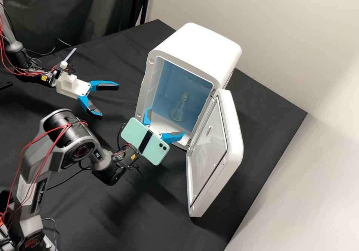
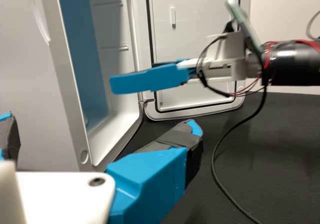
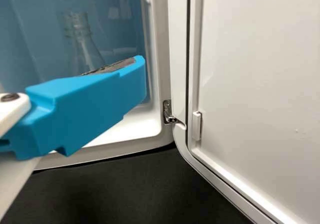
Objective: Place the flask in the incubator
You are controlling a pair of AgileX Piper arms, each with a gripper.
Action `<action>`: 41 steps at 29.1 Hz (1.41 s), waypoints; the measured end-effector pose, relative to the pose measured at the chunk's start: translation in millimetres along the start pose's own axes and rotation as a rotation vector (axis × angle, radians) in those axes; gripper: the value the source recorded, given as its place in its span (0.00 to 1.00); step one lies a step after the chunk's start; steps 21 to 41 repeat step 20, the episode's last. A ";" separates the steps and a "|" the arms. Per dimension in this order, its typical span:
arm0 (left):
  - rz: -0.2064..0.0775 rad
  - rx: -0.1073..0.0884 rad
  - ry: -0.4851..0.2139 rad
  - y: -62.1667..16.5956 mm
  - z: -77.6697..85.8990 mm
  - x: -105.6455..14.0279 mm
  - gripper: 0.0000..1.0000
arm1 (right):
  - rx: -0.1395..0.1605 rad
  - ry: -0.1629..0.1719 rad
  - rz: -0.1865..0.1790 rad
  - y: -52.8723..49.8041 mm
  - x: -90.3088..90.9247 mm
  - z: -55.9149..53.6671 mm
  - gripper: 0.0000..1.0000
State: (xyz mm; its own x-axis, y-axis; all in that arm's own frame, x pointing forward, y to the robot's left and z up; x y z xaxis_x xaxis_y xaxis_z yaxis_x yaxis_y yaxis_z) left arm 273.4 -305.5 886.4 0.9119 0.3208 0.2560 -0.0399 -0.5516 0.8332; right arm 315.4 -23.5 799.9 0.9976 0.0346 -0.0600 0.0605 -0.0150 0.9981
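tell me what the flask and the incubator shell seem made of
The flask looks like clear glass, since the blue behind it shows straight through; clear plastic is possible. The incubator is likely white moulded plastic, smooth with a soft sheen and rounded corners.

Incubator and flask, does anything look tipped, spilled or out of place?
Nothing stands out. The flask stands upright inside the incubator, whose door hangs open; the open right gripper sits empty at the opening.

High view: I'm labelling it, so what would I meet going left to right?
White, blue-fingered left gripper, flat mint-green phone, clear glass conical flask, open white incubator door.
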 end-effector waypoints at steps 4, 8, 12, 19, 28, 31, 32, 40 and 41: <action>-0.005 -0.001 0.001 -1.1 -0.1 -1.2 1.00 | -0.009 0.007 0.007 3.8 -15.4 -8.5 1.00; -0.006 -0.001 0.001 -1.2 -0.1 -1.3 1.00 | -0.012 0.019 0.012 6.1 -29.5 -16.8 1.00; -0.007 -0.001 0.001 -1.5 -0.1 -1.6 1.00 | -0.013 0.029 0.011 5.9 -43.4 -23.8 1.00; -0.007 -0.001 0.001 -1.5 -0.1 -1.6 1.00 | 0.056 0.077 0.012 13.2 -73.3 -36.3 1.00; -0.007 -0.001 0.001 -1.5 -0.1 -1.6 1.00 | 0.067 0.078 0.022 15.2 -76.8 -37.0 1.00; -0.007 -0.001 0.001 -1.5 -0.1 -1.6 1.00 | 0.067 0.078 0.022 15.2 -76.8 -37.0 1.00; -0.007 -0.001 0.001 -1.5 -0.1 -1.6 1.00 | 0.067 0.078 0.022 15.2 -76.8 -37.0 1.00; -0.007 -0.001 0.001 -1.5 -0.1 -1.6 1.00 | 0.067 0.078 0.022 15.2 -76.8 -37.0 1.00; -0.007 -0.001 0.001 -1.5 -0.1 -1.6 1.00 | 0.067 0.078 0.022 15.2 -76.8 -37.0 1.00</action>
